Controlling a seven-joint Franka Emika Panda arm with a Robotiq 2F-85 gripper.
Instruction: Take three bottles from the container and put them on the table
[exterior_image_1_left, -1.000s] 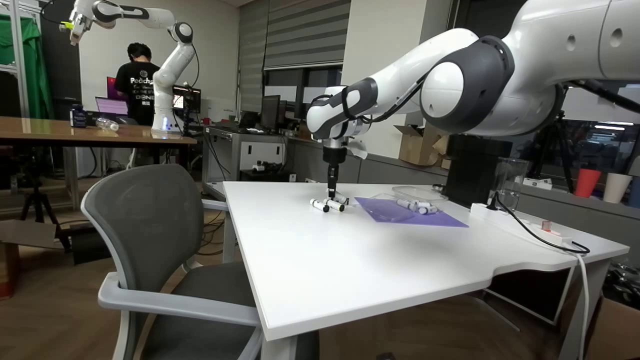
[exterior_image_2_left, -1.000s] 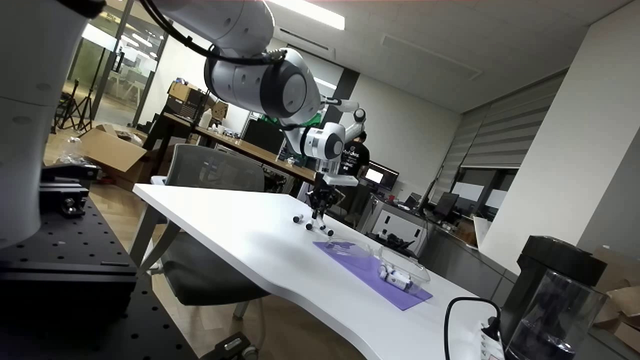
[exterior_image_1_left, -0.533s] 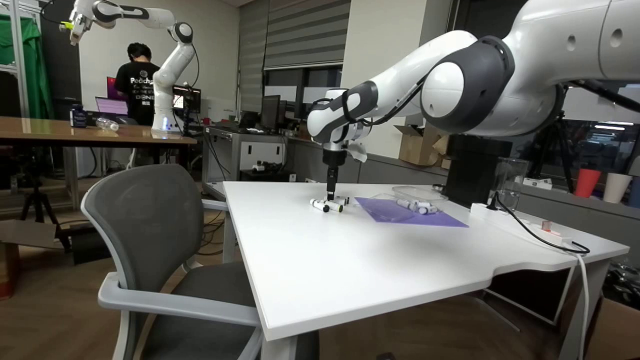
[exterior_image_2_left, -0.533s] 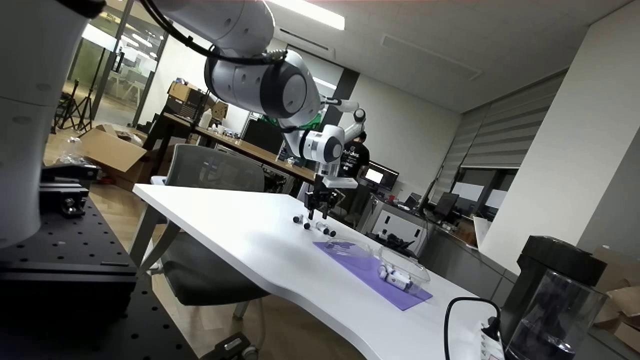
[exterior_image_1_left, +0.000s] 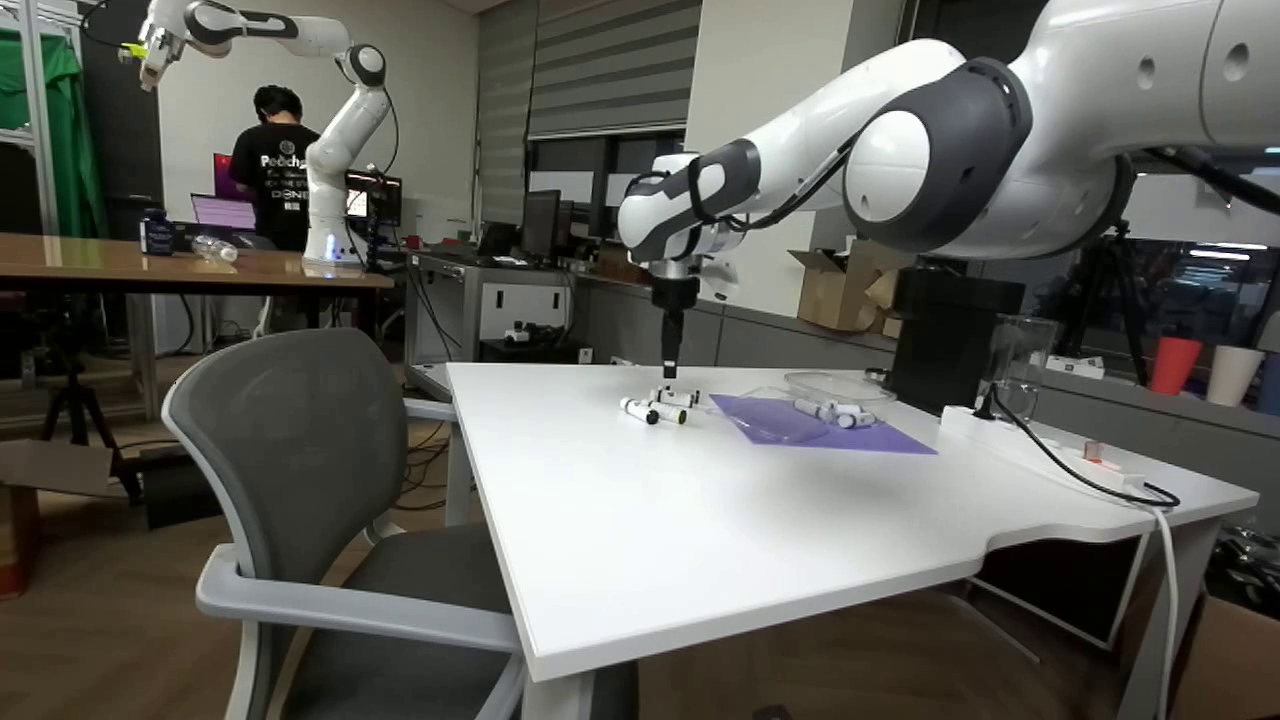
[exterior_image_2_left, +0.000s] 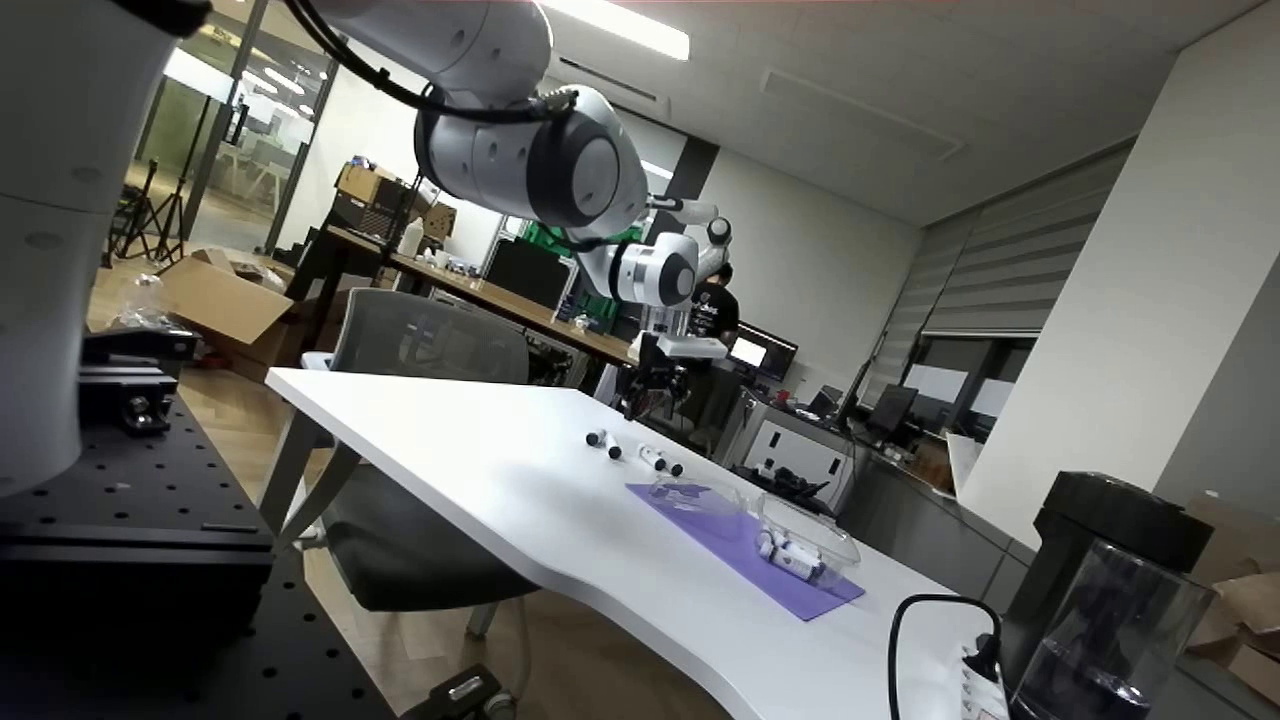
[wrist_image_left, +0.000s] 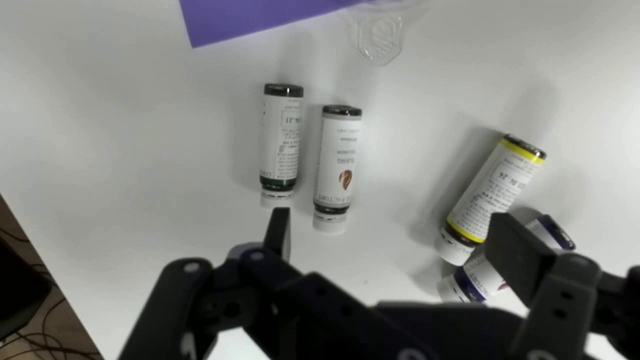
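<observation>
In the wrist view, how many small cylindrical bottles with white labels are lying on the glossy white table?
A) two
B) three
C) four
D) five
C: a bottle with a dark green neck lies beside a bottle with a brown mark, and apart from them are a bottle with yellow bands and, partly hidden by the end effector, a bottle with dark blue bands.

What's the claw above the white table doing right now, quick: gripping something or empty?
Gripper: open, holding nothing; the small bottles near it lie on the white table.
</observation>
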